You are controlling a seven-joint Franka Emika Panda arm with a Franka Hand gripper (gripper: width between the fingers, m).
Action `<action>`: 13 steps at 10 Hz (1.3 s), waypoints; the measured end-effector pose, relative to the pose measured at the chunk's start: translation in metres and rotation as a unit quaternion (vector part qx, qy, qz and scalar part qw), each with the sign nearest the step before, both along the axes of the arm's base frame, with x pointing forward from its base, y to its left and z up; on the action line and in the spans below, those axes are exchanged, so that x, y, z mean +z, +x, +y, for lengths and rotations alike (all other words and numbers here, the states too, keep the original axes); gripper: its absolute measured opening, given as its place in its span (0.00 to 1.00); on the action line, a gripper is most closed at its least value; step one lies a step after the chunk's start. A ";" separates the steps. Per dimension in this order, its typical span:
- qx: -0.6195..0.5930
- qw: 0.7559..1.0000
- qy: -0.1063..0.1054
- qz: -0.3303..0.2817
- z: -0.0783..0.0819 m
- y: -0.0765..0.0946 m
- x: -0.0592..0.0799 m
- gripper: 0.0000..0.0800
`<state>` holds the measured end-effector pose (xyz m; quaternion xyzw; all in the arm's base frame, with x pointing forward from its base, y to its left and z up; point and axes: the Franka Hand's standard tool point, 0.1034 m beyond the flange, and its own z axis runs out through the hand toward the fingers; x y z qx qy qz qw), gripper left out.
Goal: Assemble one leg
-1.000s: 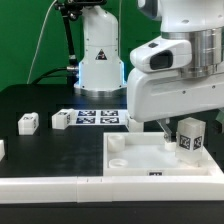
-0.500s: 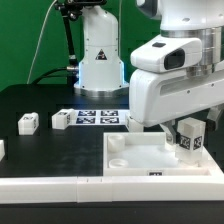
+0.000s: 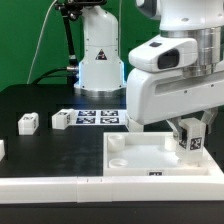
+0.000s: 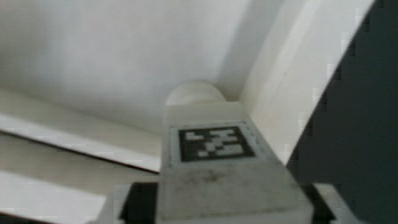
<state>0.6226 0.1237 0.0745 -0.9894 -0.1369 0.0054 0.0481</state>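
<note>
Well, starting at the exterior view's left, you have a spare leg [image 3: 28, 122] and a second spare leg [image 3: 60, 119] resting apart on the matte black table [image 3: 45, 150]. Just beside them lies the flat marker board [image 3: 98, 117], which you should leave alone. Further along, the white panel [image 3: 150, 166] lies flat. It looks like smooth, hard plastic with a raised rim and a rounded socket [image 3: 120, 158] at its near corner. At the exterior view's right, your gripper [image 3: 188, 132] is clamped on the leg [image 3: 190, 143], holding it upright in its socket at the panel's near right corner. Its tip already touches the panel. In the wrist view the leg [image 4: 214, 140] is a stubby, square-sided block with a printed black-and-white marker on its face and a rounded end. That end points toward the angle where two rims of the panel [image 4: 89, 60] meet. The socket under it is hidden by the leg itself. Turn the leg in slowly, keeping it vertical, because a tilted peg is likely to jam. Hold your grip firm through each turn until the leg seats.
</note>
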 end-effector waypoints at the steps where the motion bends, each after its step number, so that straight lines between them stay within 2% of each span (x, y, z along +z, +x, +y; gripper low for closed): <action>1: -0.023 1.000 0.000 0.002 0.000 0.000 0.000 0.37; 3: -0.175 0.984 0.010 0.012 -0.004 0.000 -0.002 0.37; 6: -0.331 0.943 0.006 0.027 -0.004 0.000 -0.002 0.37; 9: -0.499 0.865 0.000 0.044 -0.003 -0.001 -0.003 0.37; 11: -0.568 0.821 0.001 0.054 -0.003 -0.001 -0.003 0.37; 12: -0.585 0.809 0.001 0.056 -0.003 -0.001 -0.003 0.37; 13: -0.568 0.821 0.001 0.054 -0.003 -0.001 -0.003 0.37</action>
